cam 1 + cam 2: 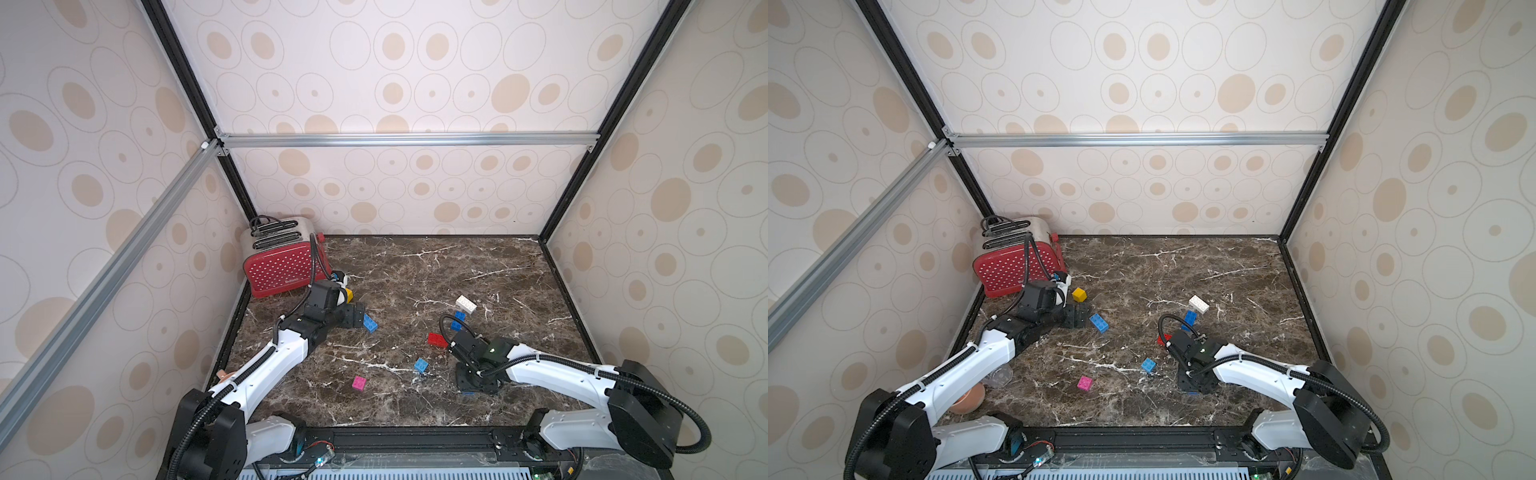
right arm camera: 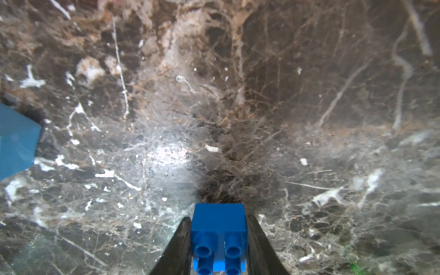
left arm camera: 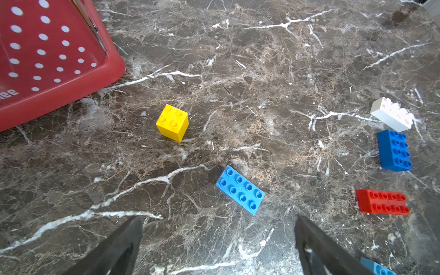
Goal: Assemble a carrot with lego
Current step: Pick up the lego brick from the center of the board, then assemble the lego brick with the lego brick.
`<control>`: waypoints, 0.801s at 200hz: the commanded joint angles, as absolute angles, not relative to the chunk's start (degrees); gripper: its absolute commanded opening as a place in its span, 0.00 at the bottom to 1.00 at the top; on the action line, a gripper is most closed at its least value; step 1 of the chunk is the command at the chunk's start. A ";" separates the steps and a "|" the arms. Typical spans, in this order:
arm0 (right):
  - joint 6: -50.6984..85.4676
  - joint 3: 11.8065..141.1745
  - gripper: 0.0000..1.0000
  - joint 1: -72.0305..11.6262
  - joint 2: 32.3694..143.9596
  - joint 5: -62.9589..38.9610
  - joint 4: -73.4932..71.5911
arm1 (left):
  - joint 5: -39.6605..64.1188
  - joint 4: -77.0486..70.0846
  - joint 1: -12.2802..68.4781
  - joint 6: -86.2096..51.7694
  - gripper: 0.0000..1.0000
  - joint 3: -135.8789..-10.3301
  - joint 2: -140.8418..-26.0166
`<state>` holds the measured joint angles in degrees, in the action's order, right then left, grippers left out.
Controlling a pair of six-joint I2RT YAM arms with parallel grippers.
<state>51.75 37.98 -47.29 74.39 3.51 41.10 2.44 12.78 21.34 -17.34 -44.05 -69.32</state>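
**Pinching a blue cube at the table**

Grips the blue cube in the right end effector, jaws pressed against two opposite sides, studs turned toward the wrist camera. Sits low at the table near its front edge; cannot tell whether the cube still touches the surface.

Holds the left end effector spread wide and empty, just short of a light-blue bar.

Leaves seven other bricks loose on the table, none joined:
- Yellow cube near the red toaster, beyond the light-blue bar.
- White bar, dark-blue bar and red bar strung in a line mid-table, the first two close together.
- Light-blue square and pink square nearer the front, between the two arms.
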 commanded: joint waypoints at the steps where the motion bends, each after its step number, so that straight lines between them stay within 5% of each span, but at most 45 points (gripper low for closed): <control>1: 52.68 39.82 0.28 -47.82 75.83 3.45 43.80 | 1.57 14.12 21.77 -17.71 0.99 -44.21 -68.47; 160: 45.88 67.75 0.20 -37.19 97.67 2.17 43.26 | 13.79 12.09 21.88 -16.71 0.99 -49.82 -76.96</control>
<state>46.57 65.08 -37.78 95.74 2.02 41.56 9.41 12.71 21.39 -17.32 -46.87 -75.79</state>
